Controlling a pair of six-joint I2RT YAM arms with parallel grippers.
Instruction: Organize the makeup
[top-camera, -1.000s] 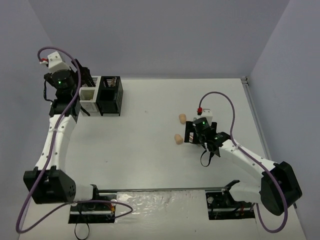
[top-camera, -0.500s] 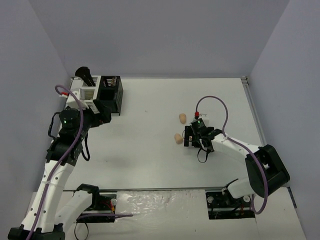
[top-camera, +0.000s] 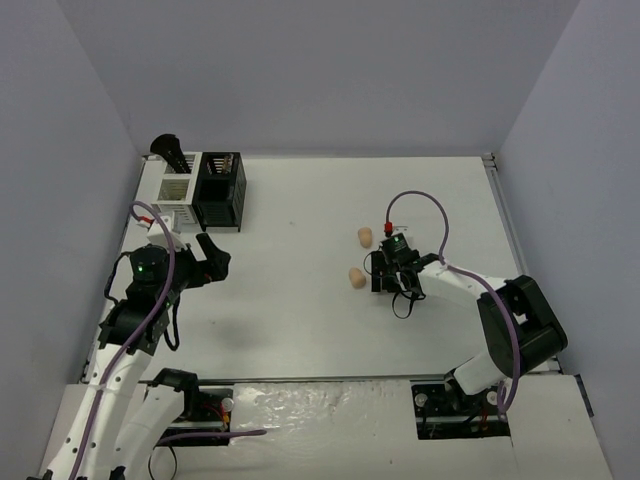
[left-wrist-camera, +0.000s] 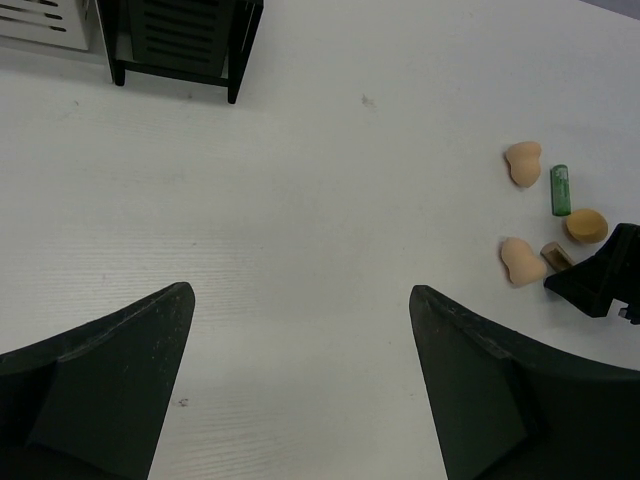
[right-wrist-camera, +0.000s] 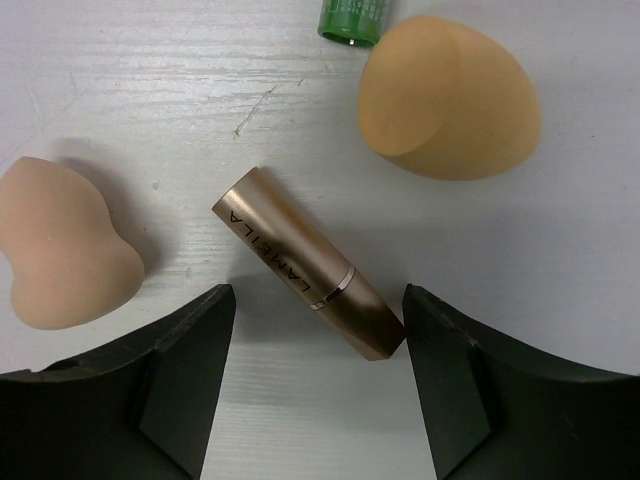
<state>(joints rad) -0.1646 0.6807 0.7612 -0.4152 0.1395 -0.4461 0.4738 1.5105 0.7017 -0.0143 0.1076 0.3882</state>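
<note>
A rose-gold tube (right-wrist-camera: 305, 262) lies on the white table, its lower end between the open fingers of my right gripper (right-wrist-camera: 318, 300); I cannot tell whether they touch it. A peach sponge (right-wrist-camera: 65, 262) lies to its left, another sponge (right-wrist-camera: 450, 95) to its upper right, and a green tube (right-wrist-camera: 350, 20) at the top edge. The top view shows two sponges (top-camera: 365, 237) (top-camera: 355, 278) just left of my right gripper (top-camera: 382, 274). My left gripper (left-wrist-camera: 300, 290) is open and empty, above bare table left of centre (top-camera: 213, 258). Its view shows the green tube (left-wrist-camera: 560, 189).
A white slatted bin (top-camera: 177, 197) and a black slatted bin (top-camera: 220, 190) stand at the back left, with a black brush (top-camera: 168, 150) upright at the white one. The black bin (left-wrist-camera: 180, 40) is at the top of the left wrist view. Grey walls surround the table.
My left arm has drawn back from the bins toward the near side, leaving the black brush standing there. My right gripper has lowered over the rose-gold tube.
</note>
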